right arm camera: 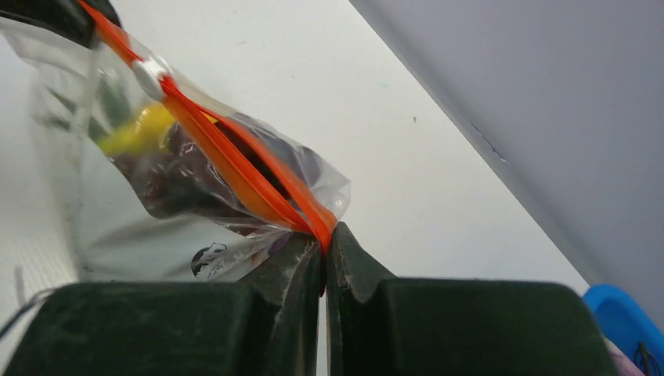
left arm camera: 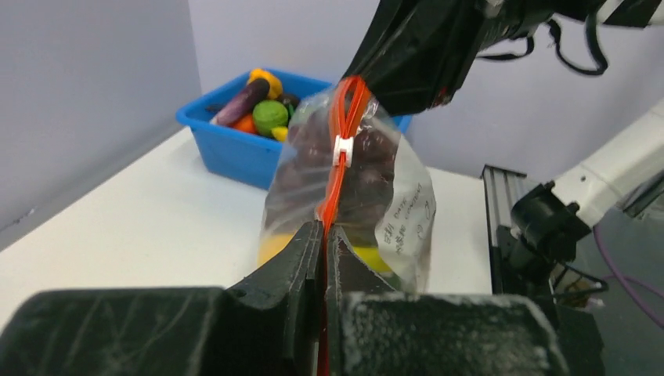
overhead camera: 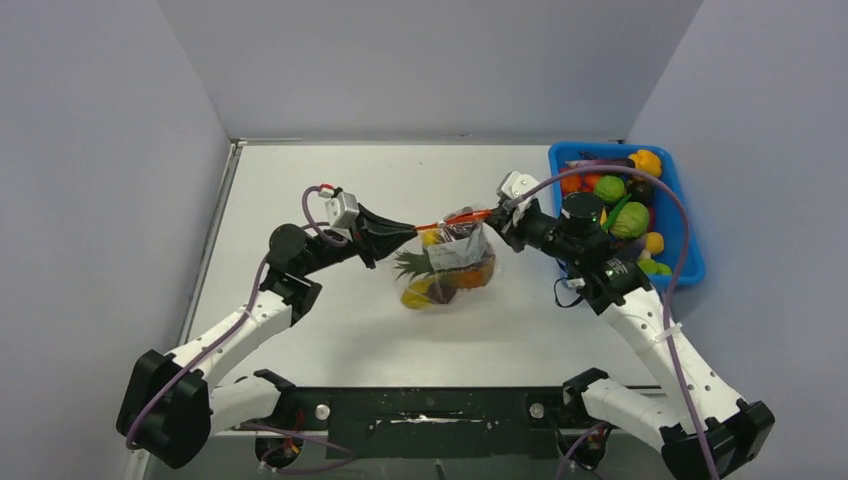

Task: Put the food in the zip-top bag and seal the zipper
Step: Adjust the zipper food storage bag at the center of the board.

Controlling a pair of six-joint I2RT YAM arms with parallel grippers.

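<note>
The clear zip-top bag (overhead camera: 462,258) hangs stretched between both grippers above the table. Inside it lies food: a pineapple (overhead camera: 413,265), a yellow piece (overhead camera: 417,294) and dark grapes (overhead camera: 462,232). My left gripper (overhead camera: 412,228) (left arm camera: 325,231) is shut on the left end of the red zipper (left arm camera: 337,180). My right gripper (overhead camera: 497,213) (right arm camera: 325,243) is shut on the other end of the zipper (right arm camera: 235,160). A white slider (left arm camera: 341,149) (right arm camera: 149,72) sits on the strip. Between the slider and the right gripper the two red strips stand apart.
A blue bin (overhead camera: 692,245) (left arm camera: 227,153) with several more toy fruits and vegetables stands at the right, behind my right arm. Grey walls close off the table on the left, back and right.
</note>
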